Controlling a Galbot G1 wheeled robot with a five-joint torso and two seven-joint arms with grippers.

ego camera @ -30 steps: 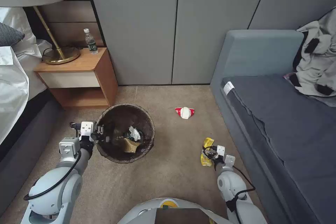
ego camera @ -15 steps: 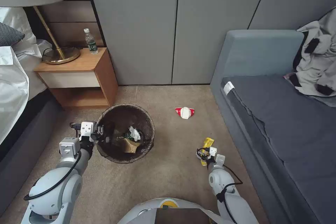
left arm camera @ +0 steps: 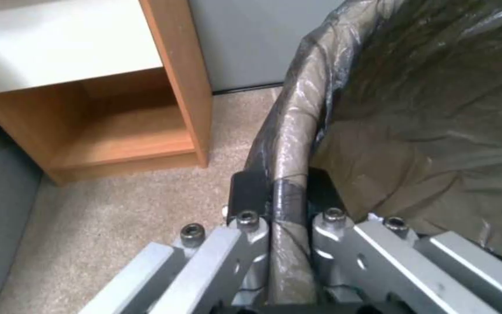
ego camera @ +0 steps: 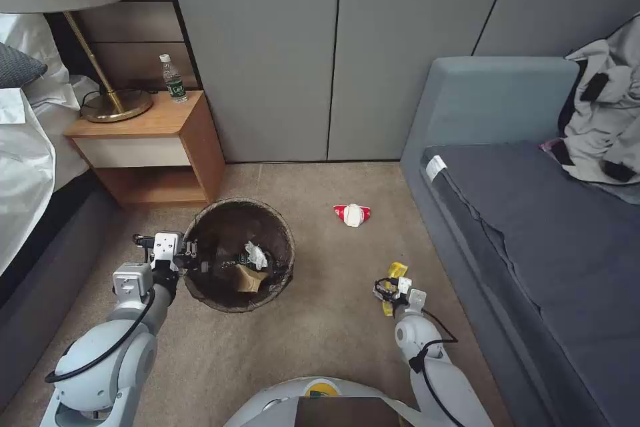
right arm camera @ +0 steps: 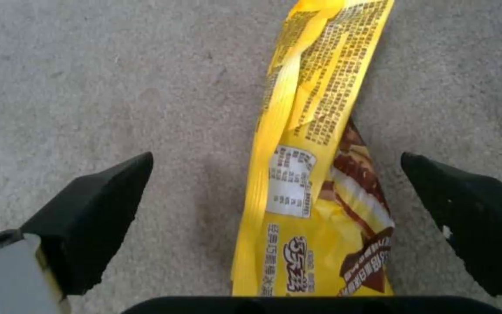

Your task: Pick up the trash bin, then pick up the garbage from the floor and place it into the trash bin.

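Over the carpet [ego camera: 320, 340] the right tool [ego camera: 388, 292] has come down lower, pads spread either side of the wrapper [right arm camera: 315, 174]; left tool [ego camera: 193, 258] stays pinching the bin [ego camera: 240, 210] rim

Glossy, crinkled dark plastic liner [left arm camera: 297, 144] folded over trash bin [ego camera: 240, 253] rim. Shiny printed yellow wrapper [right arm camera: 315, 174], creased film. Matt looped beige carpet [right arm camera: 117, 87]. Smooth wood-grain nightstand [left arm camera: 170, 69]. Brushed metal linkage, matt black pads on left gripper [left arm camera: 289, 205].

Soft, even light; faint shadows
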